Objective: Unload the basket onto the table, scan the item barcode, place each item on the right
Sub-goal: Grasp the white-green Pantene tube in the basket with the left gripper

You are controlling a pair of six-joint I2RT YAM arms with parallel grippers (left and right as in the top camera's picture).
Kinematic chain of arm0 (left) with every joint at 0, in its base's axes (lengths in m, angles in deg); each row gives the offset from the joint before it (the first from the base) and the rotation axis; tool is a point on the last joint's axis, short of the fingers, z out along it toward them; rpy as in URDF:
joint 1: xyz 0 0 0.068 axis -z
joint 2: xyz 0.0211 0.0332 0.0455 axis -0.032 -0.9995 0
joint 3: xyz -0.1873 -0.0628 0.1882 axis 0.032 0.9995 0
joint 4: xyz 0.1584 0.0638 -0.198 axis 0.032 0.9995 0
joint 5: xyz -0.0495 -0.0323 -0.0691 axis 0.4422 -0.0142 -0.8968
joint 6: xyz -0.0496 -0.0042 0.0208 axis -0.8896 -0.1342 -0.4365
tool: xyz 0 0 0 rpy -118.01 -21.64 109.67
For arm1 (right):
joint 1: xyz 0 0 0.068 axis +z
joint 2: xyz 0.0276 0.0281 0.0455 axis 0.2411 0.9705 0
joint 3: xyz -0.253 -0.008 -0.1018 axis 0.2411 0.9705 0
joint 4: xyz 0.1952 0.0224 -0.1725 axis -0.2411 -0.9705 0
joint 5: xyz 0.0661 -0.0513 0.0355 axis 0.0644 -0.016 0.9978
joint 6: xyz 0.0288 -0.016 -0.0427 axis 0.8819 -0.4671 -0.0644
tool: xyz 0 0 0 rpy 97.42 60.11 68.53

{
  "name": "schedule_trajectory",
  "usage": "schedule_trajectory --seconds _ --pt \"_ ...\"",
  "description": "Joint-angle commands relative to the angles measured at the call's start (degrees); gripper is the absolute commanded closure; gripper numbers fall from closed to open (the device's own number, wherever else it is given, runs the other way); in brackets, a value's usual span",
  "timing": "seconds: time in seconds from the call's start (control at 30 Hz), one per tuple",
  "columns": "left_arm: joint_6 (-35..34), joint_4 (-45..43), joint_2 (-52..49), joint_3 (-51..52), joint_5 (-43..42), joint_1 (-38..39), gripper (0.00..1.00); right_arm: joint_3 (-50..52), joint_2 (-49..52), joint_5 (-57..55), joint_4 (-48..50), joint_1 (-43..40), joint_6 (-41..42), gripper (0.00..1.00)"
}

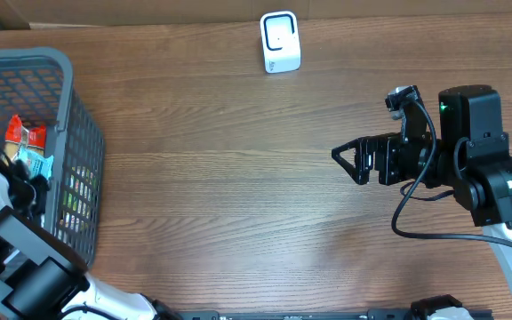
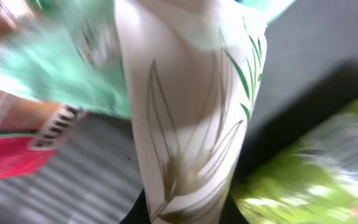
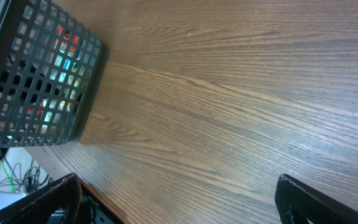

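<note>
A white packet (image 2: 191, 93) printed with thin green and gold leaves fills the left wrist view, pinched at its lower end between my left gripper's (image 2: 188, 218) dark fingers. In the overhead view that gripper (image 1: 30, 190) reaches down inside the grey basket (image 1: 83, 133) at the far left, and the packet itself is hidden there. The white barcode scanner (image 1: 280, 42) stands upright at the back middle of the table. My right gripper (image 1: 349, 160) hovers wide open over bare wood on the right, with nothing between its fingers (image 3: 61, 196).
The basket holds other packets: a red-orange one (image 1: 20, 135), a teal one (image 1: 36, 164), and in the left wrist view a red one (image 2: 17, 149) and a lime-green one (image 2: 316, 174). The right wrist view shows the basket (image 3: 36, 81) at upper left, near the table's edge.
</note>
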Motion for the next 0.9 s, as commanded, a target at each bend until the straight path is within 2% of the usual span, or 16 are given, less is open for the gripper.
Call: schedule_trajectory --seconds 0.0,0.37,0.53,0.63,0.73,0.87 --pt "-1.4 2.4 0.6 -10.8 -2.7 3.7 0.96 -1.2 -0.2 -0.3 0.5 0.2 0.0 0.00" --pt "-1.5 10.8 0.6 -48.4 -3.1 17.2 0.96 -1.2 -0.2 -0.3 0.7 0.2 0.0 0.00" --pt "-5.0 15.8 1.0 -64.2 -3.1 23.6 0.96 -1.2 -0.2 -0.4 0.7 0.2 0.0 0.00" --pt "-8.8 17.5 2.1 -69.1 -3.1 27.1 0.96 -1.2 -0.2 -0.4 0.4 0.2 0.0 0.00" --pt "-16.1 21.8 3.7 -70.8 -3.7 31.7 0.96 -1.2 -0.2 -0.3 0.2 0.2 0.0 0.00" --pt "-24.4 30.4 3.6 -70.4 -9.8 38.5 0.96 -1.2 -0.2 -0.3 0.0 0.2 0.0 0.00"
